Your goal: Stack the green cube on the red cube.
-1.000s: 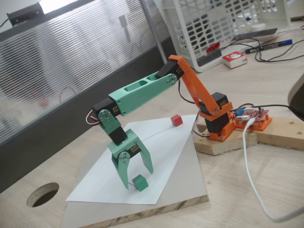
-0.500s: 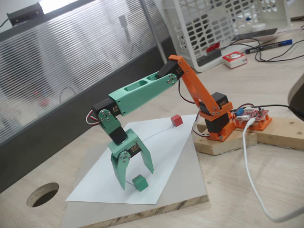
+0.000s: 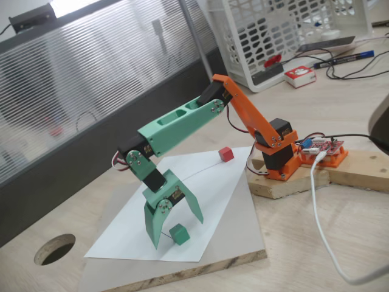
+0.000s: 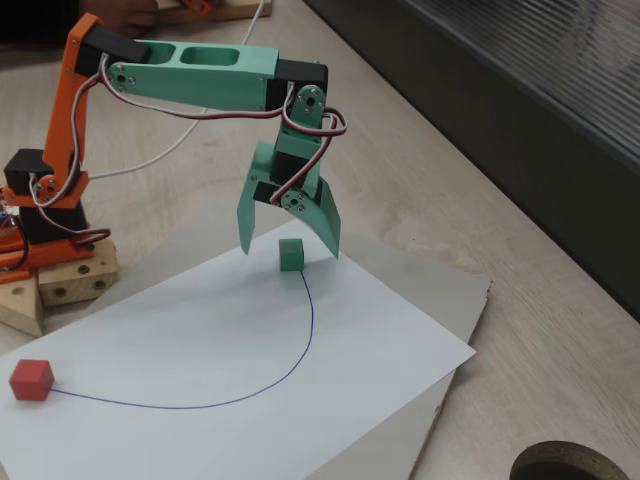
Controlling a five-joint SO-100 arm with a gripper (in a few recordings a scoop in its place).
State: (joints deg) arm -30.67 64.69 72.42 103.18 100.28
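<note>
Hand (image 3: 178,227) has opened further and now straddles the green cube (image 3: 178,233), fingers spread wide, gripping nothing. It looks just short of the paper (image 4: 250,340), though that's hard to judge. Red cube (image 4: 31,379) waits well apart, so closing comes next.

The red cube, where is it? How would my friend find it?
Look at the white sheet of paper on the table. A thin blue pen line curves across it; the red cube sits at one end. The green cube at the other end lies under the open gripper.
</note>
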